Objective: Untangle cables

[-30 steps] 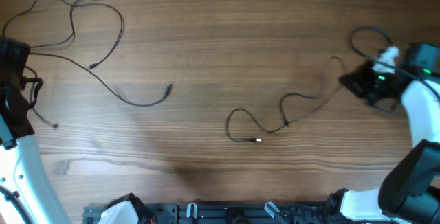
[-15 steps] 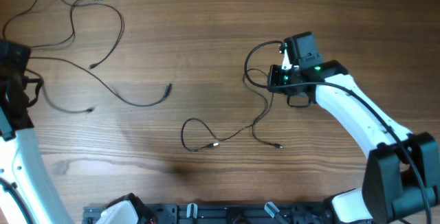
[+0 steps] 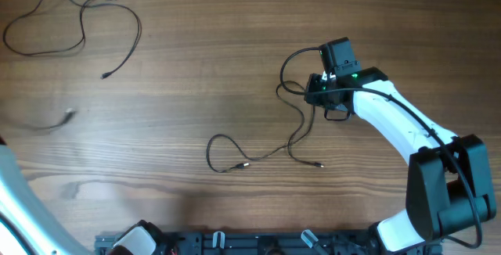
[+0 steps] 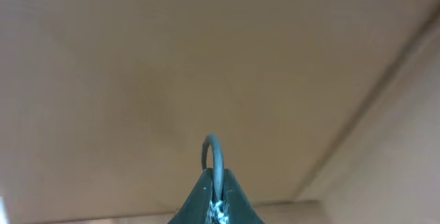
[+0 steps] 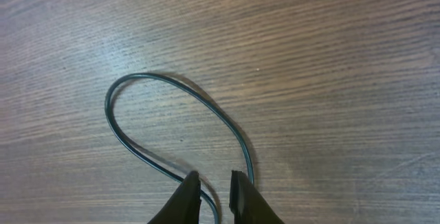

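The right gripper [image 3: 311, 92] sat low over the wooden table [image 3: 235, 52], right of centre, its jaws parted only narrowly. In the right wrist view the right gripper [image 5: 214, 181] showed a slim gap between the two dark fingertips [image 5: 187, 186]. One strand of the centre cable [image 5: 108, 110] ran in at that gap, while the other strand passed just beside the right-hand tip. The gap looked wider than the cord, so nothing seemed pinched there. The cord curved away from the tips in a rounded loop lying flat on the wood.

From overhead the centre cable [image 3: 208, 152] arched just left of the gripper. From there it trailed toward the near edge, to a small plug and a second loop left of it.

The left gripper [image 4: 214, 179] was outside the overhead picture. In its wrist view the jaws were closed on a cable loop [image 4: 214, 157] that stood up out of the tips against a plain beige background.

A far-left cable [image 3: 139, 30] lay in open curves at the far left corner. Nearer, by the left edge, was a blurred strand [image 3: 51, 122], too smeared to trace
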You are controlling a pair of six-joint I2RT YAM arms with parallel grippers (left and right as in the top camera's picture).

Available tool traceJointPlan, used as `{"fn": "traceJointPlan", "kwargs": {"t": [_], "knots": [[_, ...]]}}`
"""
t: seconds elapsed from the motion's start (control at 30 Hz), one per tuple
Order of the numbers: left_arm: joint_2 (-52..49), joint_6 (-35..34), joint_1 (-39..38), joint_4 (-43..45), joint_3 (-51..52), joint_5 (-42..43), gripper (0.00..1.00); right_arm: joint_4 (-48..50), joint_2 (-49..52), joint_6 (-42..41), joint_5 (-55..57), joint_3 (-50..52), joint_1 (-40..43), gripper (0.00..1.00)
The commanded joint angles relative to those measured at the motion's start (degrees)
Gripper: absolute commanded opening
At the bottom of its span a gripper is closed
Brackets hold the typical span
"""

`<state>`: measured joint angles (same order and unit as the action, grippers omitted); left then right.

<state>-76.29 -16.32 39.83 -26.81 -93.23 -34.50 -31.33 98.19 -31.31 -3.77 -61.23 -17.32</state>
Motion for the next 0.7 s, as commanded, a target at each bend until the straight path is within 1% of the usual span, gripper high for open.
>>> {"fn": "traceJointPlan", "kwargs": {"t": [0.0,0.13,0.17,0.23,0.3,0.33,0.4,0.43,0.47,0.57,0.6,0.67], "knots": [[-5.27,4.09,3.48,-2.34,-0.94,-1.29,0.04,0.68,0.94,-0.83,1.18,-0.15,0.13,0.18],[-12.07,3.89,3.85,-7.19,-0.90,0.68,0.04,1.05,0.94,-1.90,1.18,-0.15,0.13,0.18],[-13.84,3.89,3.85,-8.13,-0.90,2.91,0.04,1.07,0.94,-2.12,1.18,-0.15,0.13,0.18],[-18.18,3.41,3.85,-10.36,-0.85,11.43,0.04,1.16,0.94,-2.12,1.18,-0.15,0.13,0.18],[-21.86,-1.01,3.85,-11.74,-0.85,16.65,0.04,1.14,0.94,-2.14,1.18,-0.15,0.13,0.18],[-24.41,-4.96,3.85,-12.50,-0.85,18.23,0.04,1.11,0.94,-2.12,1.18,-0.15,0.13,0.18],[-27.52,-10.51,3.85,-14.14,-0.85,18.62,0.04,1.09,0.94,-2.12,1.18,-0.15,0.13,0.18],[-29.51,-14.38,3.85,-15.98,-0.85,18.60,0.04,1.11,0.94,-2.14,1.18,-0.15,0.13,0.18],[-32.63,-23.87,3.85,-20.31,-0.85,18.56,0.04,1.16,0.94,-2.10,1.20,-0.15,0.13,0.18],[-34.51,-35.50,3.85,-25.16,-0.81,18.43,0.04,1.14,0.94,-2.10,1.20,-0.15,0.13,0.18],[-35.32,-42.95,3.85,-28.24,-0.74,18.43,0.04,1.11,0.94,-2.10,1.20,-0.15,0.13,0.18],[-36.63,-52.35,3.85,-32.13,-0.48,18.40,0.04,1.11,0.94,-2.12,1.18,-0.15,0.13,0.18]]}}
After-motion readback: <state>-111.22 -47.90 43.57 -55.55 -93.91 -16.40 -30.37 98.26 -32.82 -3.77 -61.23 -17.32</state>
